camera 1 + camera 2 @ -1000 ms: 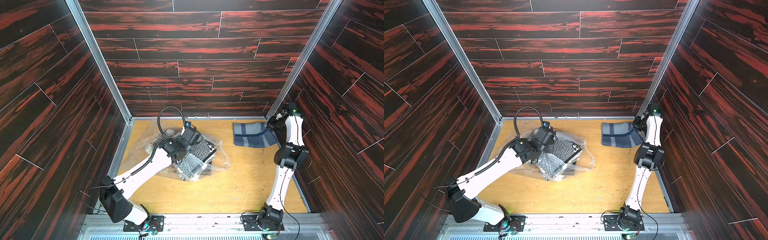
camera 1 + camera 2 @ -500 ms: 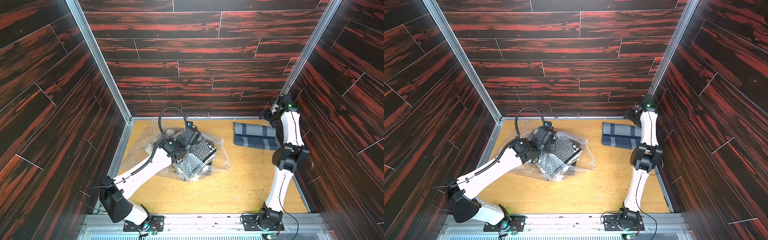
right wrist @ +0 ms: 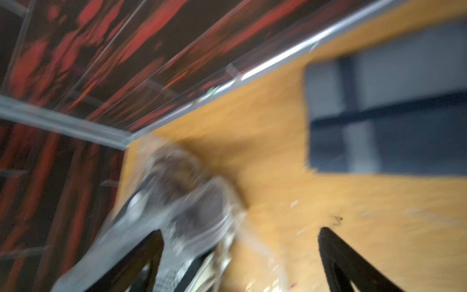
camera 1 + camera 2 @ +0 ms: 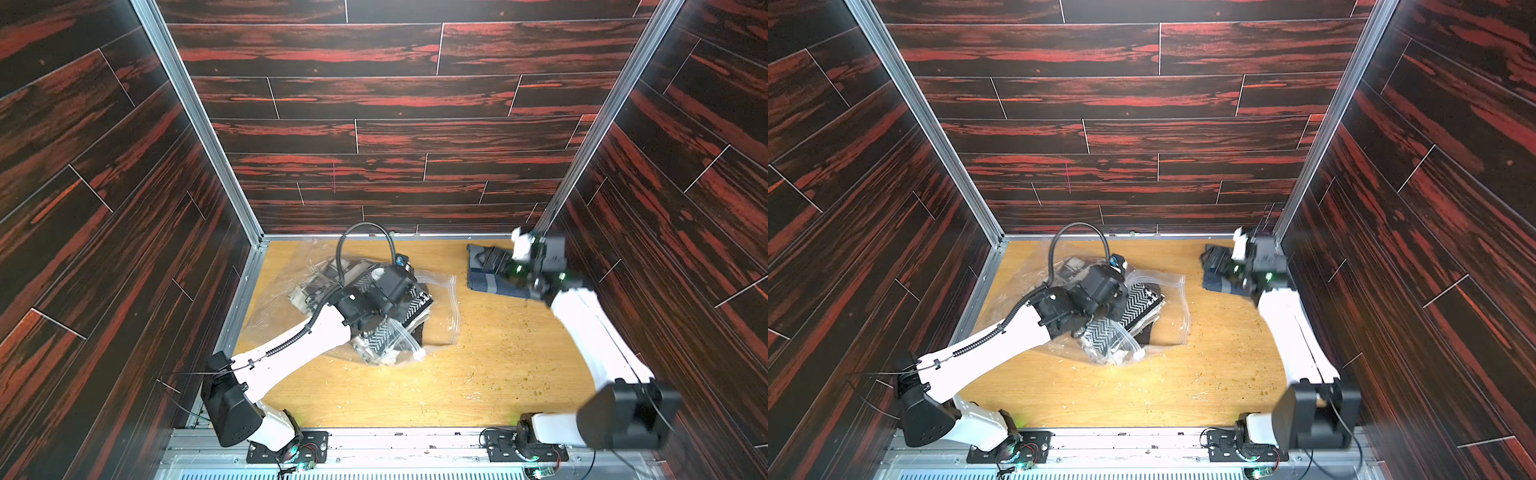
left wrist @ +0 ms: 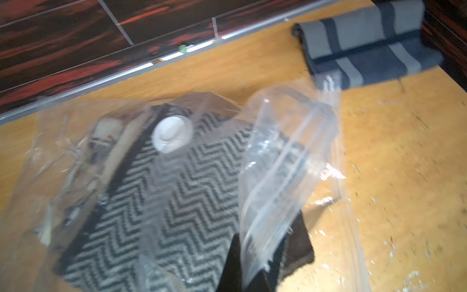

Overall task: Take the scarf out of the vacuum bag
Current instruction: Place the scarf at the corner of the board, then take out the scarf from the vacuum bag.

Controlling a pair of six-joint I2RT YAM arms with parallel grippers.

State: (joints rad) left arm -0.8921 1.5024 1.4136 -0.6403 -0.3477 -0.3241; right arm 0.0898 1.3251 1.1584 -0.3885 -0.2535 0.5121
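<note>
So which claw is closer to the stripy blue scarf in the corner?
The right claw. It hovers open just by the striped scarf, while the left claw is farther off, over at the vacuum bag.

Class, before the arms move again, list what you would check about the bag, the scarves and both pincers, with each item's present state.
1. Right pincer open and empty: ok.
2. Left pincer holding the vacuum bag: ok.
3. Striped scarf out, lying on the table: ok.
4. Zigzag scarf out of the bag: not ok, it lies inside.
</note>
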